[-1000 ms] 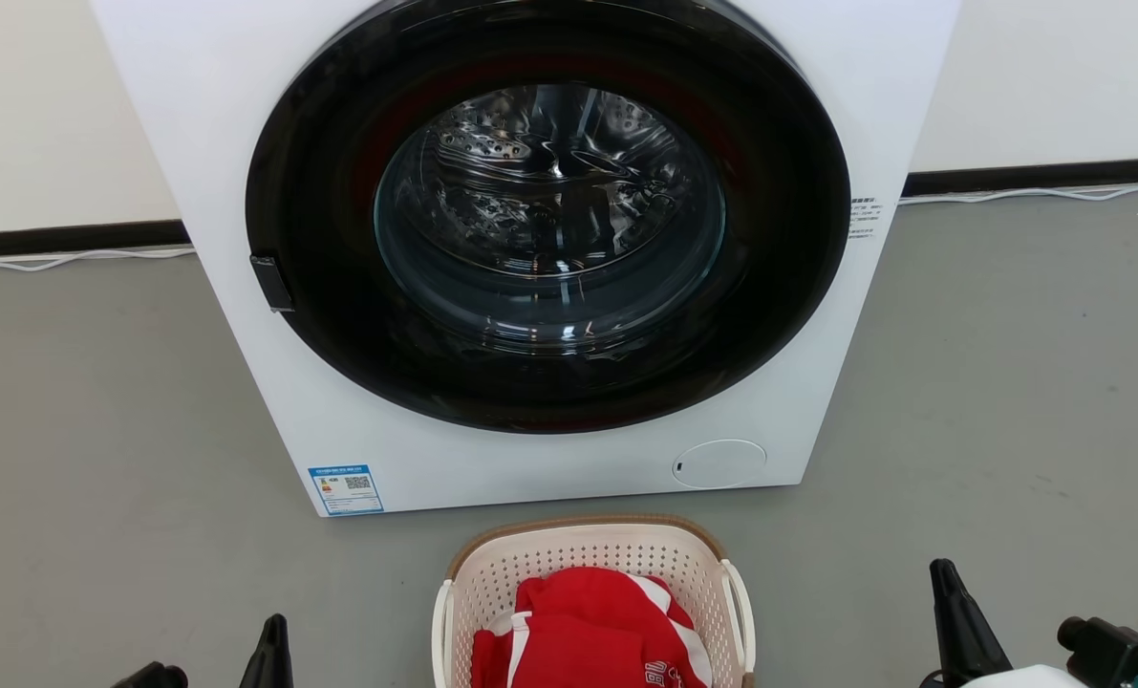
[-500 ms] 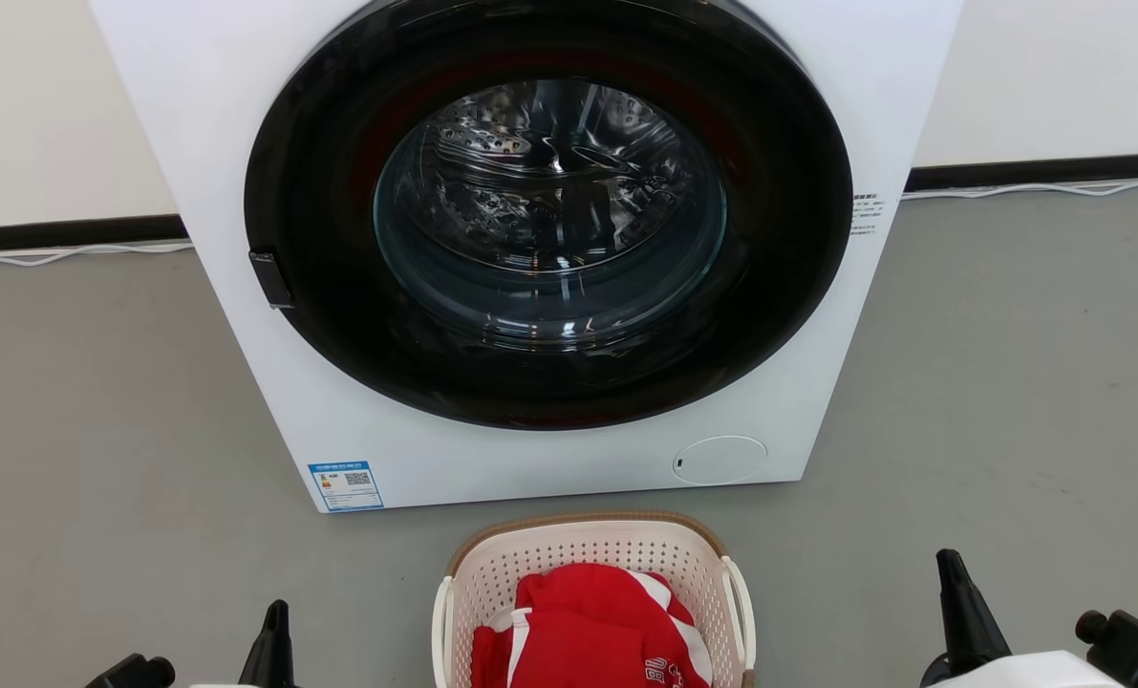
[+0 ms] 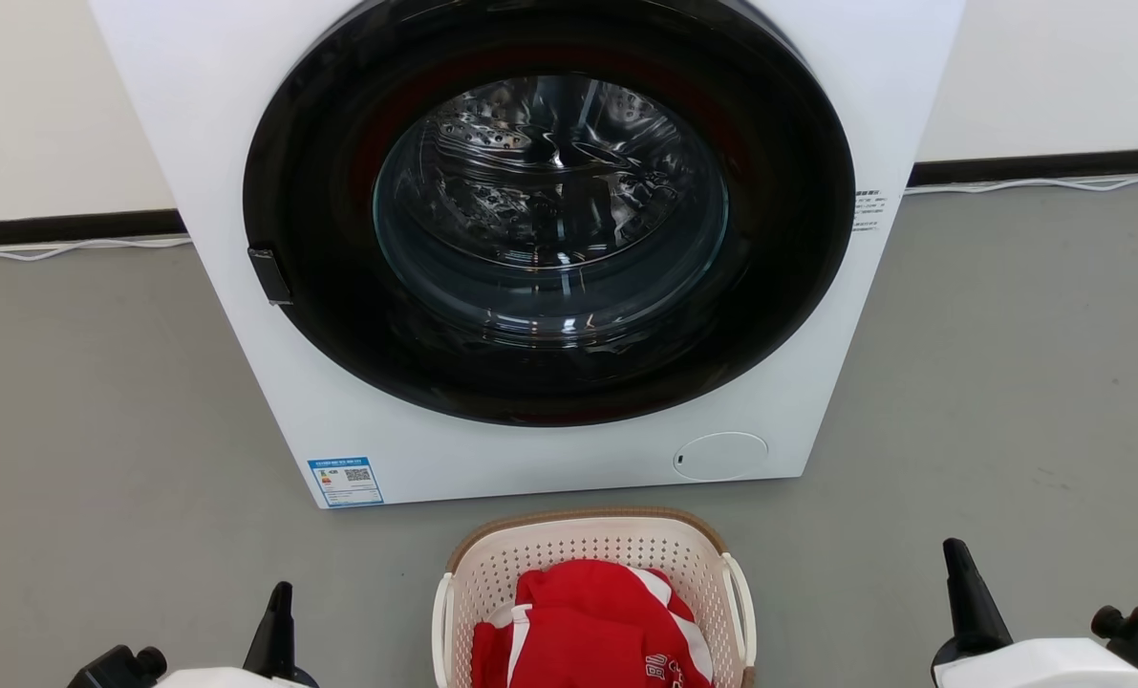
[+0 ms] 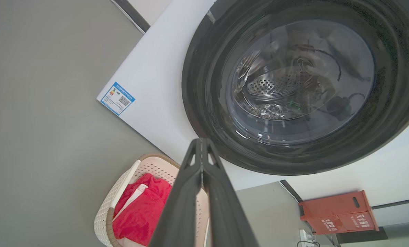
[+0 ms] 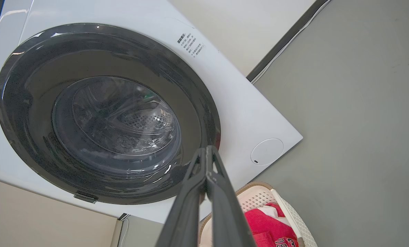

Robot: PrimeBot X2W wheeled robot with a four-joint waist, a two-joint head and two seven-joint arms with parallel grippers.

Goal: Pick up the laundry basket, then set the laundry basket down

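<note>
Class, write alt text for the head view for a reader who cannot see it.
A cream laundry basket holding red clothing sits on the grey floor before a white washing machine. Both shut, the left gripper and right gripper flank it, touching nothing.

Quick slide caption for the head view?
Laundry basket with red clothing before the washing machine; left gripper and right gripper shut, flanking it, neither touching.
</note>
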